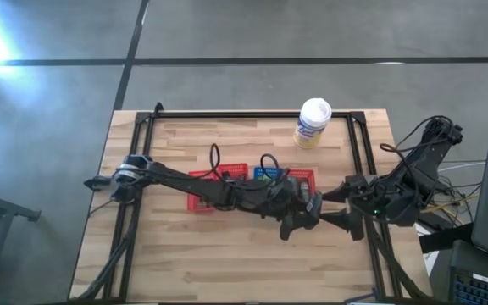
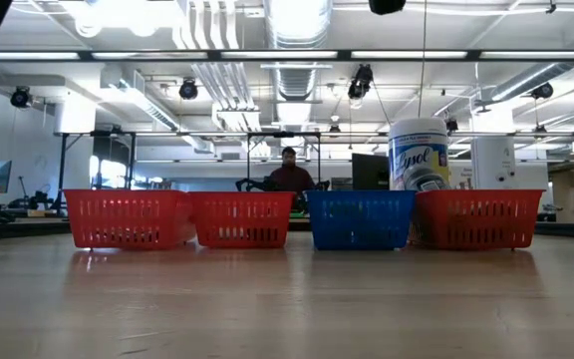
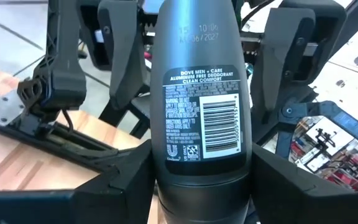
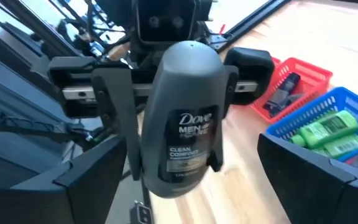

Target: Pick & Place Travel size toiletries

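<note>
A dark grey oval Dove deodorant stick [image 3: 201, 93] stands upright in the air between my two grippers, over the table's right half [image 1: 313, 206]. My left gripper [image 1: 306, 212] is shut on it. My right gripper [image 1: 335, 217] is open and faces the left one. Its fingers [image 3: 120, 43] stand on either side of the stick without touching it. The right wrist view shows the stick's front label [image 4: 188, 143]. Bright green bottles [image 4: 325, 130] lie in the blue basket [image 4: 353, 102], and dark items [image 4: 284, 93] lie in a red basket [image 4: 309, 71]. My left gripper pinches the deodorant stick's two narrow sides [image 4: 135, 134] between its two fingers [image 4: 118, 124]. The fingers come level from the table's left. The stick sits upright, rounded end up, lifted clear of the table.
Red baskets [image 1: 203, 193] [image 1: 305, 178] and the blue basket [image 1: 265, 174] stand in a row mid-table, under the left arm. A large white tub with a yellow label [image 1: 313, 124] stands at the far edge. A black frame [image 1: 227, 116] borders the table. A person [image 2: 289, 172] shows in the room beyond.
</note>
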Motion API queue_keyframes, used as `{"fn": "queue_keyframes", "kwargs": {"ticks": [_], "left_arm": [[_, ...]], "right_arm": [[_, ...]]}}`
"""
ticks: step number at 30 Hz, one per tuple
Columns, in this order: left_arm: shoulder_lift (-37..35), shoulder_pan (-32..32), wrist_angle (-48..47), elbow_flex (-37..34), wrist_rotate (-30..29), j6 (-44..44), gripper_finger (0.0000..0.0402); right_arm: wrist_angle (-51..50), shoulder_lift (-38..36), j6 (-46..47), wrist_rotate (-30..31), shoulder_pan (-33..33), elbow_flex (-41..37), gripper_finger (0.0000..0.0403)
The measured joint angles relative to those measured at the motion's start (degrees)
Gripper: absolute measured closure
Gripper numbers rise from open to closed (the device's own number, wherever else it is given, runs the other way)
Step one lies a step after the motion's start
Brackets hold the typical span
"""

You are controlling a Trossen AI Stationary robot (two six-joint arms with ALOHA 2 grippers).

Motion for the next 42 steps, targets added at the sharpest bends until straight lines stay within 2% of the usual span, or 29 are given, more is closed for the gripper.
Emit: {"fn": "queue_keyframes", "kwargs": {"ticks": [13,23,32,42], "left_arm": [[0.0,0.4,1.8,0.0,0.8,0.4,0.0187],[0.0,0.3,3.7,0.0,1.1,0.4,0.0187],[0.0,0.1,6.1,0.0,1.1,0.2,0.0187],[0.1,-0.2,6.2,0.0,1.0,0.3,0.0187]], "right_arm": [[8.2,2.6,-3.8,-1.5,-2.0,0.0,0.0075],[9.5,2.7,-3.5,-1.7,-2.6,0.0,0.0068],[14.6,3.8,-4.6,-1.1,-3.1,0.0,0.0098],[15.8,5.2,-3.9,-1.0,-4.1,0.0,0.0121]]}}
